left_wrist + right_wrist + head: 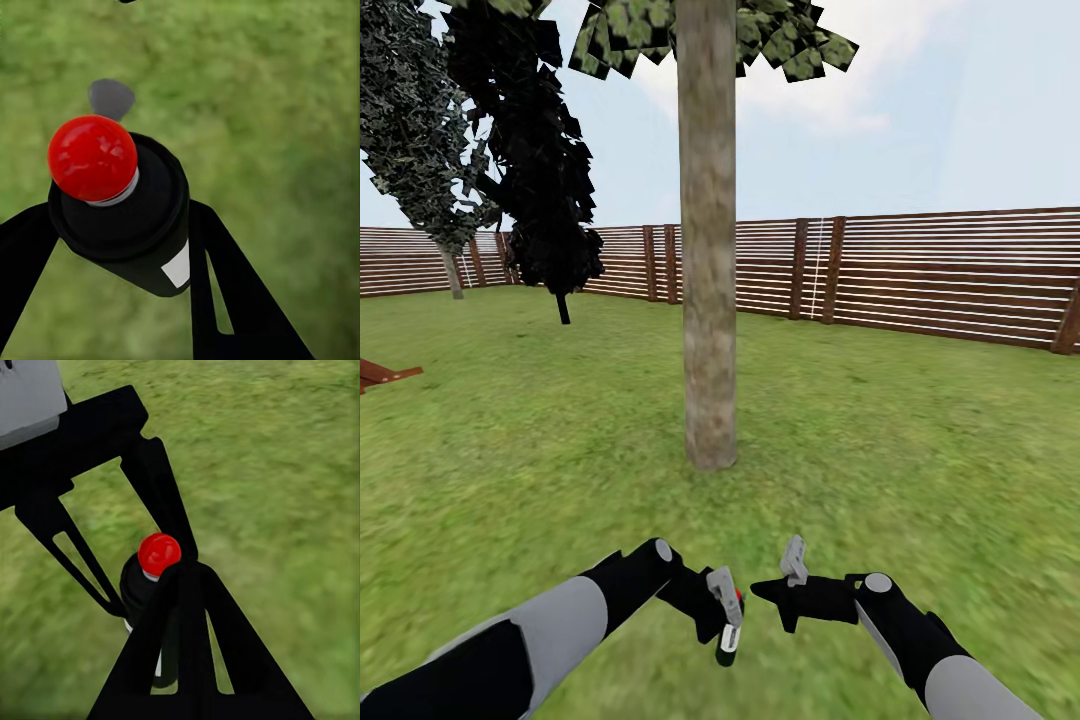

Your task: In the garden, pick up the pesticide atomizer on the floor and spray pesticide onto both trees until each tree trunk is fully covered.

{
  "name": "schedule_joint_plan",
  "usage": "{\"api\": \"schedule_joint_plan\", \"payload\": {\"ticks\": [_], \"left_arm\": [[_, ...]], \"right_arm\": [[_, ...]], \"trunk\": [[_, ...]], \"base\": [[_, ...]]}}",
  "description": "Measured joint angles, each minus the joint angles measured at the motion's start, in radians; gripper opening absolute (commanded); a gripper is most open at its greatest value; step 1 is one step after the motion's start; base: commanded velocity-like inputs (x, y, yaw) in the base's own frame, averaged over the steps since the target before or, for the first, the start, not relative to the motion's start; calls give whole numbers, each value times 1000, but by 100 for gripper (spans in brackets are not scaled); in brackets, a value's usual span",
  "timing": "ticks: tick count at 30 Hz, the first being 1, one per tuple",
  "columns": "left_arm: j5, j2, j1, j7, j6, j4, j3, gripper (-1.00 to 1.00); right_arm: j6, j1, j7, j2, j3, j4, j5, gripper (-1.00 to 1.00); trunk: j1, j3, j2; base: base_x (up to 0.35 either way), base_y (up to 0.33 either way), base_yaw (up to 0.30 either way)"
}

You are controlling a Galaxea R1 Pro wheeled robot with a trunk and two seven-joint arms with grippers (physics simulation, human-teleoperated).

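Observation:
The pesticide atomizer [736,598] is a dark little sprayer with a red tip, held low over the grass in front of me. My left gripper [725,614] is shut on it. In the left wrist view the atomizer's black body [127,221] sits clamped between the two black fingers [225,285], red tip forward. My right gripper [762,588] is just beside it, fingers shut together and holding nothing. In the right wrist view its tips [184,577] meet in front of the atomizer [157,553]. A thick mottled tree trunk [707,260] rises straight ahead on the lawn.
A brown slat fence [920,270] rings the lawn [920,450]. A dark narrow tree [535,150] and a grey-leaved tree [415,120] stand at the back left. A reddish wooden object [380,374] juts in at the left edge.

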Motion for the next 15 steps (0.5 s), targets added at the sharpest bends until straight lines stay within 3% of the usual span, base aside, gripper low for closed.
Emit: {"api": "schedule_joint_plan", "payload": {"ticks": [15], "left_arm": [[0, -7, 0, 2, 0, -2, 0, -100]], "right_arm": [[0, 0, 0, 0, 0, 0, 0, -100]], "trunk": [[0, 0, 0]], "base": [[0, 0, 0]]}}
